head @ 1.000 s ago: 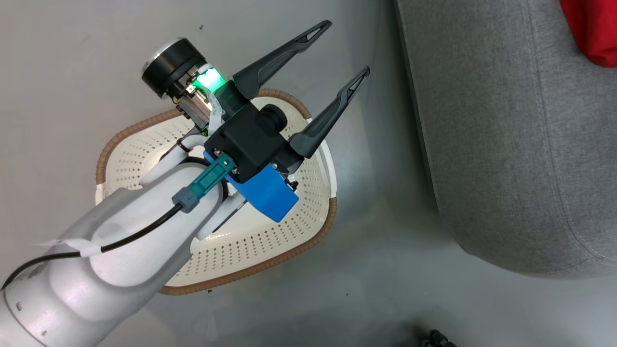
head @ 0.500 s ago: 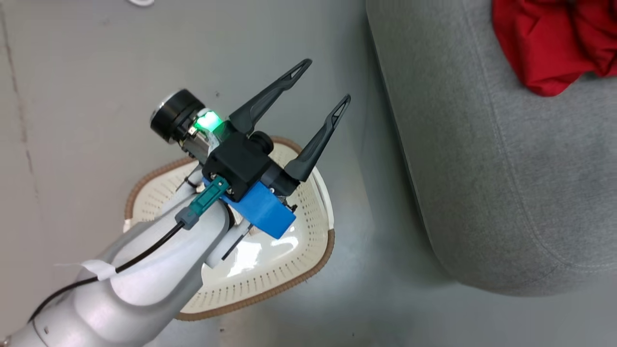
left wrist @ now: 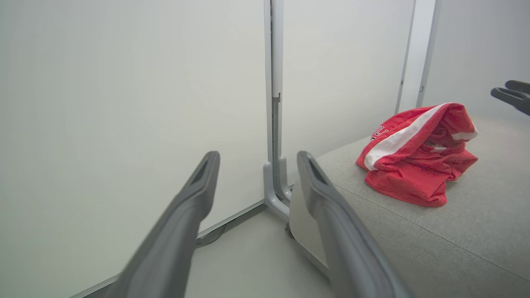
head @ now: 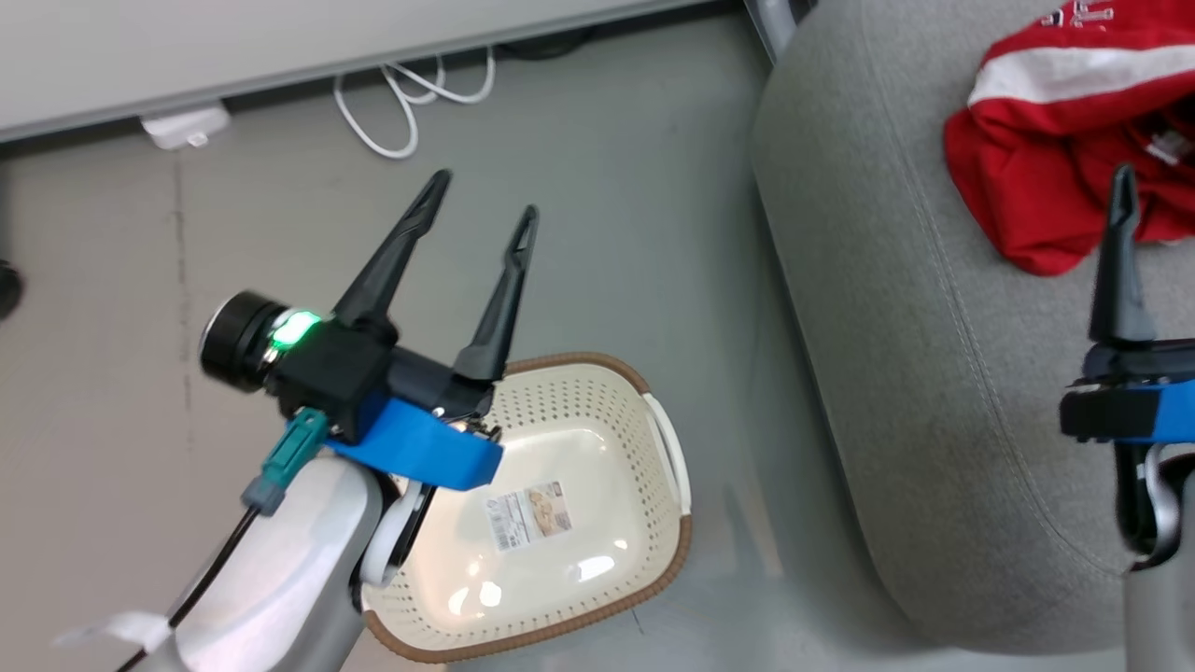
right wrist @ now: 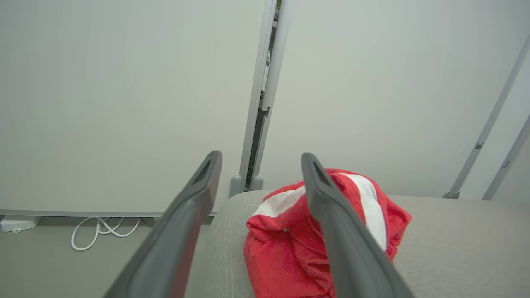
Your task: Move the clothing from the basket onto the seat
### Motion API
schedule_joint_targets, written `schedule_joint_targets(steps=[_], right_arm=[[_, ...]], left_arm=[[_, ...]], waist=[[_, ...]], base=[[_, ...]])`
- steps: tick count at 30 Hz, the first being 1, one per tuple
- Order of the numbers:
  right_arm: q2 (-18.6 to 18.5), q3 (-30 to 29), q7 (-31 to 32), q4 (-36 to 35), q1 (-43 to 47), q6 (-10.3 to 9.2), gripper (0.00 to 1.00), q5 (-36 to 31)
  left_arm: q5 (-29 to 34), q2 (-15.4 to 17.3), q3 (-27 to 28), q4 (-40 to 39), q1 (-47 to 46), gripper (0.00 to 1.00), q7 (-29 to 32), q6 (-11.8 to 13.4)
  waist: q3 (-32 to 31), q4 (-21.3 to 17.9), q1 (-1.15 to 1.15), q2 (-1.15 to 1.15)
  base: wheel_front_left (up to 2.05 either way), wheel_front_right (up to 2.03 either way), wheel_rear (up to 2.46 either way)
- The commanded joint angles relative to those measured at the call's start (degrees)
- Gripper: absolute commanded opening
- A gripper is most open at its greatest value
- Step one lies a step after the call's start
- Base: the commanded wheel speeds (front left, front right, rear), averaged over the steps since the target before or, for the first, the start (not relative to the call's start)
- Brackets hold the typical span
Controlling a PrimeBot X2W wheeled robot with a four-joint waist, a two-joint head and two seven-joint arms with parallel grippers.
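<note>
Red white-striped clothing (head: 1046,177), grey seat (head: 896,327), cream basket (head: 644,523).

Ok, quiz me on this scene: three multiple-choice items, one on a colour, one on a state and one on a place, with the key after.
1. The basket has a rim coloured:
A. brown
B. blue
C. black

2. The left gripper is:
A. open, with nothing between its fingers
B. shut on the basket's rim
C. shut tight, fingers touching

3. The clothing lies:
A. in the basket
B. on the seat
C. between the left gripper's fingers

Key:
1 A: the head view shows a brown woven-look band around the basket's top.
2 A: its two dark fingers stand well apart and hold nothing.
3 B: the red heap rests on the grey cushion, and the basket holds no fabric.
</note>
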Motion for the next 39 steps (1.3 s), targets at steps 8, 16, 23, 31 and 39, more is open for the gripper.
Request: schedule_joint_targets(steps=[8,16,23,31,39], right_arm=[[2.1,4.2,-0.2,-1.5,4.8,0.01,1.0,1.5],[3.8,6.1,-0.2,-2.0,9.4,0.01,1.0,2.0],[4.8,7.3,-0.2,-1.4,12.9,0.01,1.0,2.4],[5.2,7.8,-0.2,-0.5,16.6,0.01,1.0,3.2],[5.3,7.7,-0.2,0.4,19.4,0.02,1.0,5.0]], left_arm=[[4.1,-3.5,11.6,-1.1,9.3,1.0,-0.2,-2.0],[7.8,-7.6,22.5,0.2,17.1,1.0,-0.2,-5.3],[10.6,-11.2,29.8,1.6,22.2,1.0,-0.2,-7.9],[13.3,-14.1,34.8,1.8,26.9,1.0,-0.2,-9.5],[15.0,-15.6,36.7,2.3,28.8,1.0,-0.2,-10.4]], waist=[[-6.1,5.6,0.01,0.0],[-9.6,9.3,0.01,0.0],[-12.3,11.3,0.01,0.0],[-15.1,12.0,0.01,0.0],[-16.4,12.2,0.01,0.0]], base=[[0.0,0.0,0.0],[0.0,0.0,0.0],[0.0,0.0,0.0],[0.0,0.0,0.0],[0.0,0.0,0.0]])
